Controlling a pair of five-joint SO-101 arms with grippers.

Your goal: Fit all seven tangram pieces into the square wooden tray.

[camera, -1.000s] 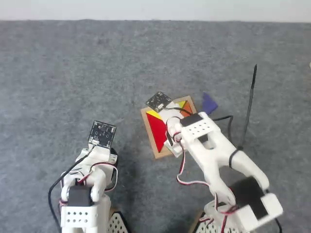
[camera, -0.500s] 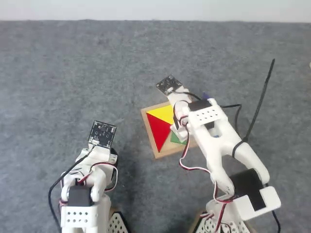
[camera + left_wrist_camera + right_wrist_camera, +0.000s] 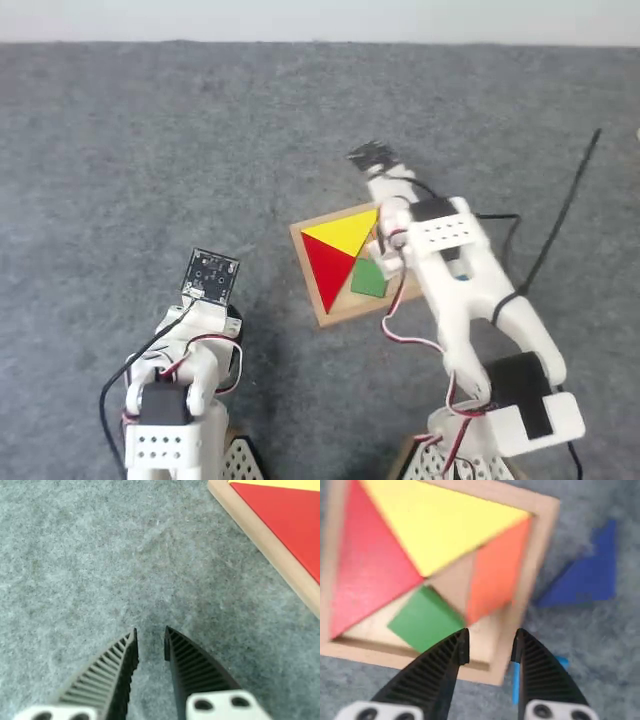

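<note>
The square wooden tray [image 3: 322, 306] lies mid-table and holds a yellow triangle [image 3: 345, 232], a red triangle [image 3: 330, 268] and a green square [image 3: 368, 278]. In the right wrist view the tray [image 3: 542, 555] also holds an orange parallelogram [image 3: 495, 570] beside the yellow triangle [image 3: 440, 525], red triangle [image 3: 365, 575] and green square [image 3: 425, 622]. My right gripper [image 3: 491, 642] hangs open and empty over the tray's edge. A dark blue piece [image 3: 587, 577] and a light blue piece [image 3: 515, 680] lie on the carpet just outside. My left gripper [image 3: 150, 635] rests slightly open and empty over bare carpet, short of the tray's corner [image 3: 260, 535].
Grey carpet covers the table. The right arm [image 3: 440, 250] stretches over the tray's right side and hides it in the high view. The left arm [image 3: 190, 370] sits folded at the front left. A black cable [image 3: 560, 220] runs at the right.
The right arm swung from over the tray's middle toward its far right edge, uncovering the yellow, red and green pieces. The left arm stayed still.
</note>
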